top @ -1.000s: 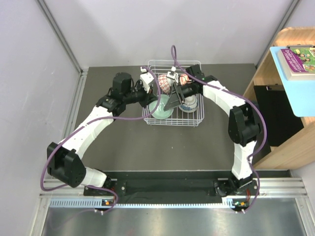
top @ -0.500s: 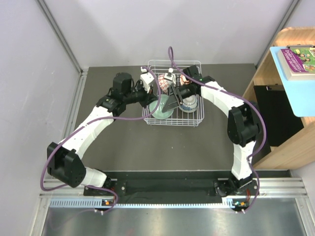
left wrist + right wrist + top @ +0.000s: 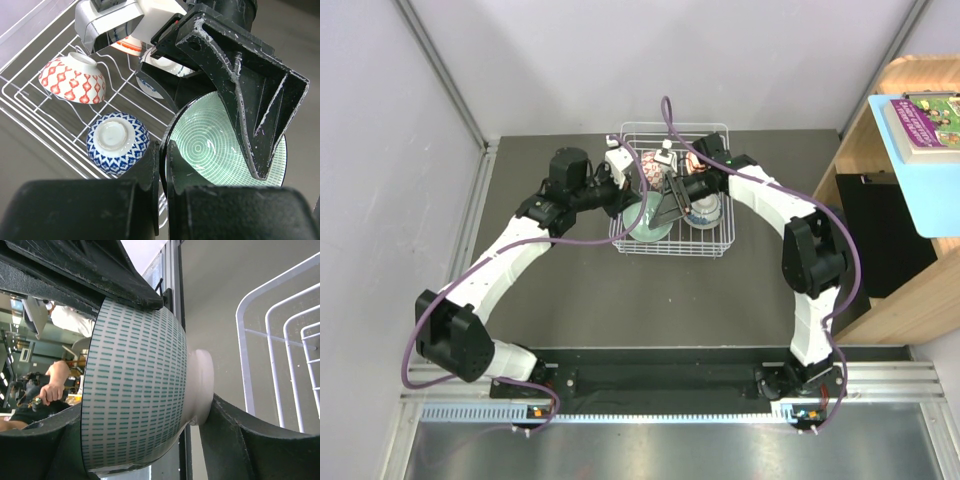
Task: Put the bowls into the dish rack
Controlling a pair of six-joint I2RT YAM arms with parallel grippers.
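The white wire dish rack (image 3: 721, 250) (image 3: 30, 107) (image 3: 245, 340) stands at the back of the table. Over its front left part the pale green bowl (image 3: 648, 222) (image 3: 220, 145) (image 3: 135, 390) stands on edge. My left gripper (image 3: 632, 205) (image 3: 164, 145) is shut on its rim. My right gripper (image 3: 665, 208) (image 3: 135, 432) spans the same bowl, one finger across its mouth and the other finger (image 3: 240, 440) against the foot ring. Upside down in the rack lie an orange-red bowl (image 3: 72, 77) (image 3: 655, 168) and a blue-and-white bowl (image 3: 117, 142). Another blue-and-white bowl (image 3: 703, 212) is partly hidden by the right arm.
A wooden shelf unit (image 3: 910, 270) stands at the right edge, with a black box (image 3: 885, 235) inside and a book on a blue board (image 3: 920, 120) on top. Grey walls close off the left side and the back. Purple cables loop over both arms.
The right gripper's jaws have narrowed round the pale green bowl and the right wrist has shifted slightly left. The left arm and its grip on the rim have not moved.
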